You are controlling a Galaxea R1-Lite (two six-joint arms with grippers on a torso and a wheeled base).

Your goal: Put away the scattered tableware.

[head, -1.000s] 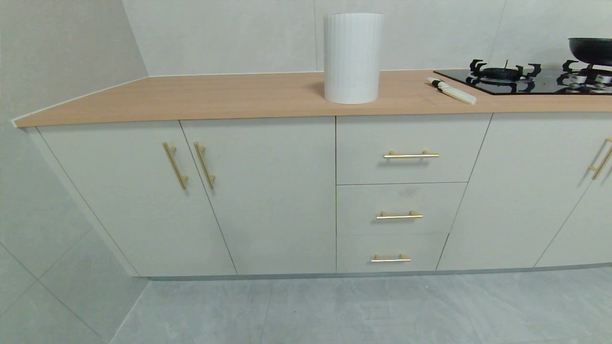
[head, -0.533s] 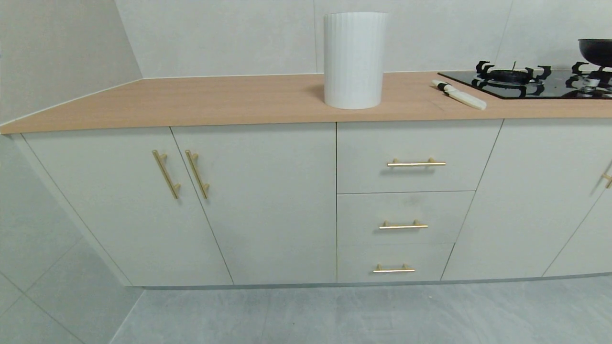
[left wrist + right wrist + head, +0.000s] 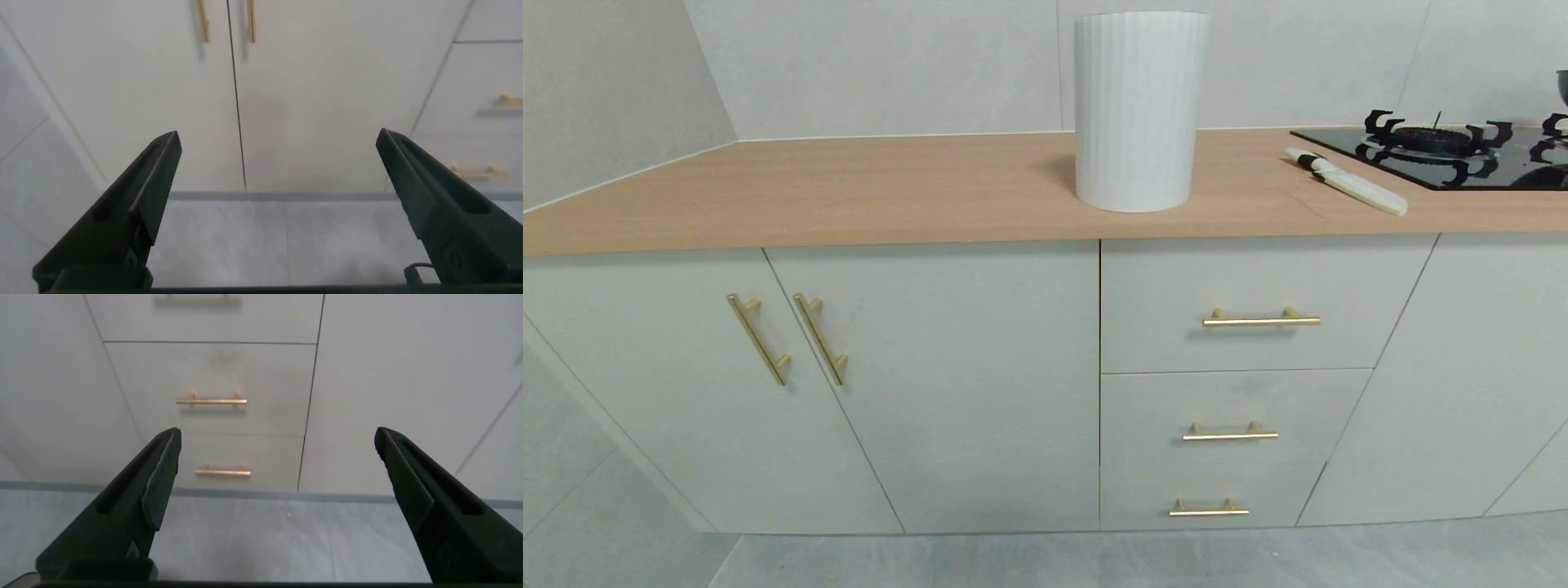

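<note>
The slim cream black-banded knife point(image 3: 1346, 181) lies on the wooden countertop point(image 3: 849, 188), three o'clock of the white ribbed canister point(image 3: 1135, 110), axis ten-to-four, probably nearer the spread right gripper point(image 3: 278, 434) (left gripper point(image 3: 276, 140) spread too).

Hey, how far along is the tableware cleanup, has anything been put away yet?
Nothing looks done yet. The knife lies on the countertop beside the hob, and the drawers are shut. In hand: nothing; the left gripper and right gripper are open and empty, facing the cabinet fronts. Left: pick up the knife and stow it, perhaps in the white ribbed container.
</note>
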